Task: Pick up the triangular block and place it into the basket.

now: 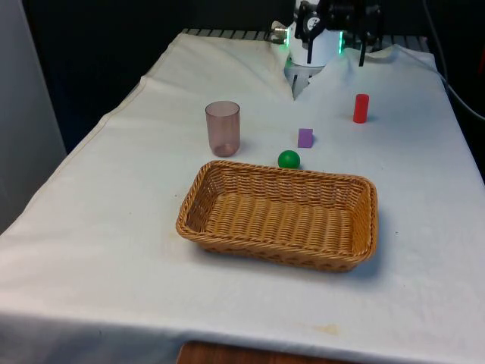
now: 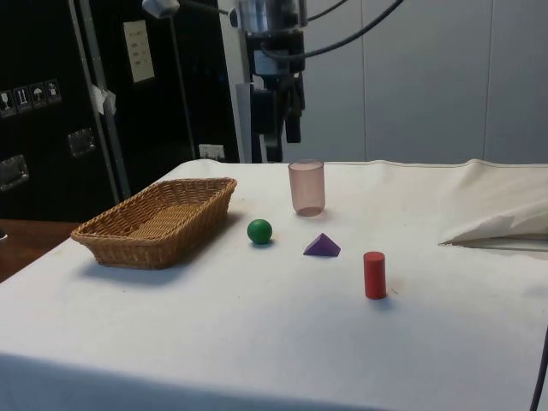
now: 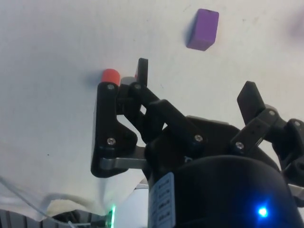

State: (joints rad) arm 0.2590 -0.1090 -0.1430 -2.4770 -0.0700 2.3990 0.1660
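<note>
Purple triangular block (image 2: 322,247) lies outside the wicker basket (image 2: 128,241); spread claw (image 3: 194,83) hangs above.

woven wicker basket (image 1: 280,216) on matt cloth (image 1: 114,227).

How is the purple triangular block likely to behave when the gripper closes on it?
The purple triangular block looks rigid and rests flat, so it probably won't roll. Its sloped faces may slip from a pinch; the flat sides look safer. The gripper is open above the cloth.

Front and side views share the basket (image 1: 280,216); wrist looks down.
</note>
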